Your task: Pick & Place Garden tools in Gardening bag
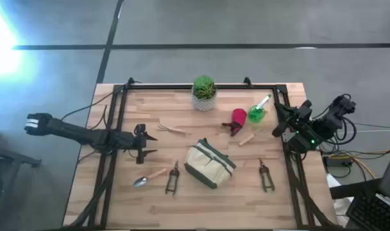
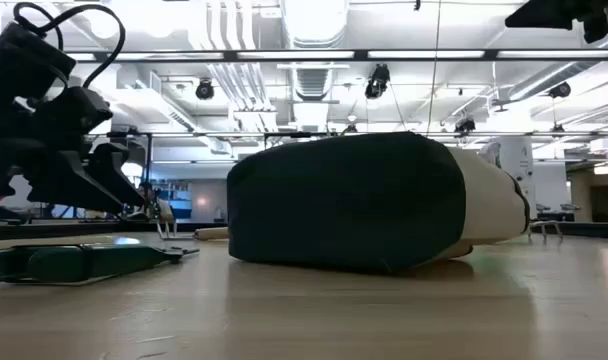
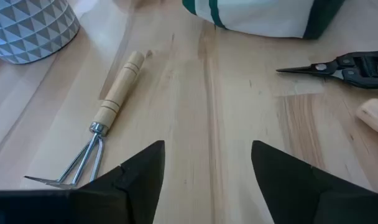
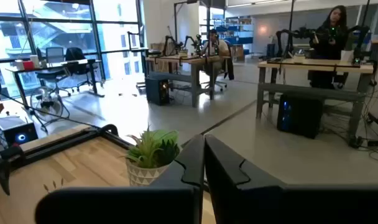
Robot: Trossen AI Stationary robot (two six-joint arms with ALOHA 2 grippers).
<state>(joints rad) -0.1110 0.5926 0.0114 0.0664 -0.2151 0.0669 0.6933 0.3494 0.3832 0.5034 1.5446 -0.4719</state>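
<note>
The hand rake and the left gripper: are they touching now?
Apart. In the left wrist view the gripper has open jaws over bare wood, and the hand rake lies to one side, its tines close to one jaw but clear of it.

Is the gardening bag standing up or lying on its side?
On its side: the gardening bag lies tipped, its dark base facing the low camera.

Pale smooth wooden table (image 3: pixel 239 93); wood-handled, shiny metal rake (image 3: pixel 105 115); canvas bag (image 1: pixel 209 163).

Beige, green-trimmed bag (image 1: pixel 209 163) lies tipped mid-table; rake (image 1: pixel 171 129), trowel (image 1: pixel 149 176), shears (image 1: pixel 172 178), red item (image 1: pixel 238 118), spray bottle (image 1: pixel 258 110) scattered around.
</note>
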